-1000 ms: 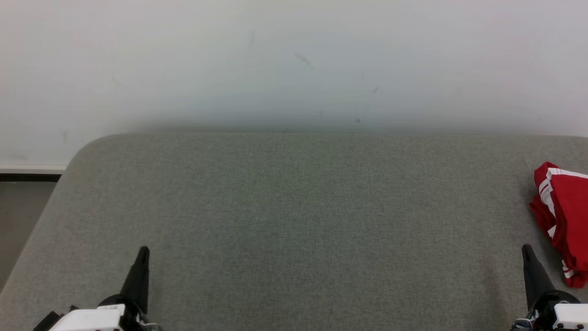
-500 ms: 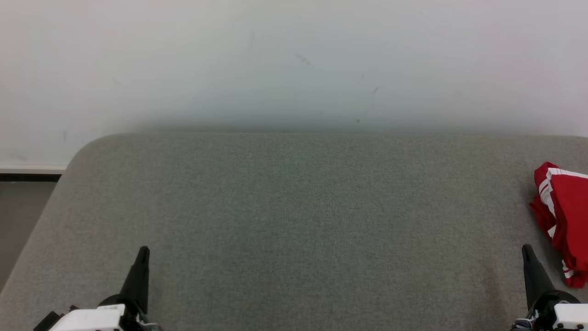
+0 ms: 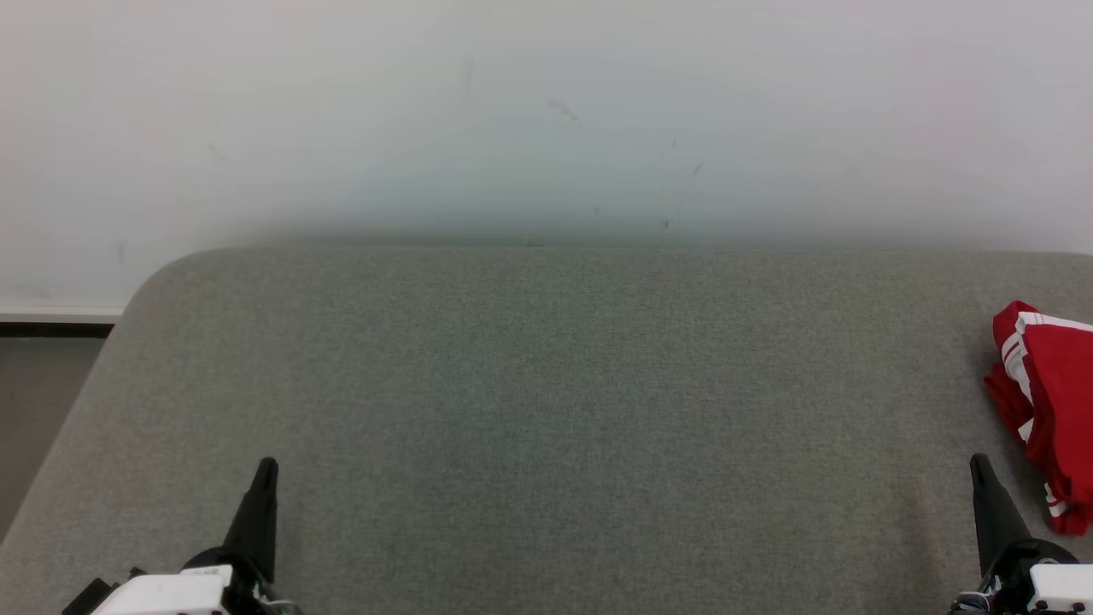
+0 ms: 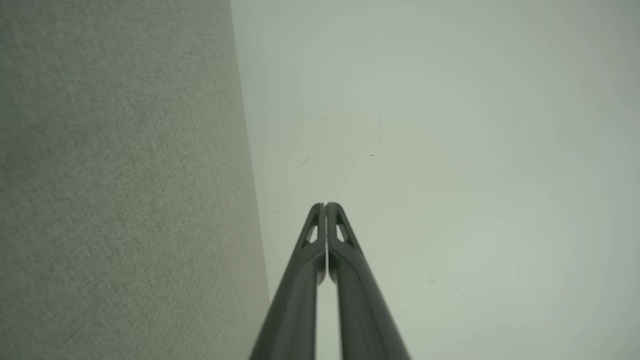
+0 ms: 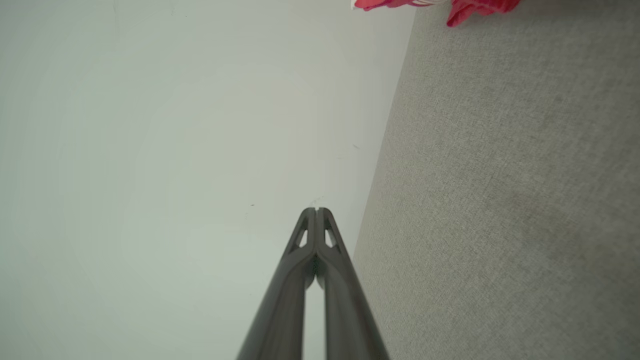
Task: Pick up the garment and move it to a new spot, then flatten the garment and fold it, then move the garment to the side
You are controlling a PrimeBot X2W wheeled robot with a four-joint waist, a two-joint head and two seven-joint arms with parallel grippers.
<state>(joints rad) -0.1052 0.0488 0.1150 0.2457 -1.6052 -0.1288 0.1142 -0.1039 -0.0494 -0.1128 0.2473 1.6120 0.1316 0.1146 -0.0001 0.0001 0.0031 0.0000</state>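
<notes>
On the grey fabric-topped table (image 3: pixel 546 410), head view: one garment (image 3: pixel 1046 410), red with white stripes, folded in a layered bundle at the far right, partly cut off by the frame edge. Left fingers (image 3: pixel 259 512), dark, at lower left, pressed together to a single point, holding nothing, over bare table. Right fingers (image 3: pixel 990 508), dark, at lower right, likewise closed and empty, near the garment's lower end but apart from it. White wall (image 3: pixel 546 111) behind the table, lightly scuffed; strip of floor (image 3: pixel 34 410) past the table's rounded left corner.

Left wrist view: left fingers (image 4: pixel 300 300) with tips meeting, nothing gripped; table (image 4: pixel 120 180) on the left of the view, wall (image 4: pixel 450 150) on the right.

Right wrist view: right fingers (image 5: pixel 285 310) with tips meeting, nothing gripped; wall (image 5: pixel 175 150) on the left, table (image 5: pixel 500 200) on the right; garment (image 5: pixel 470 6) as a red scrap at the top edge, well apart from the fingertips
</notes>
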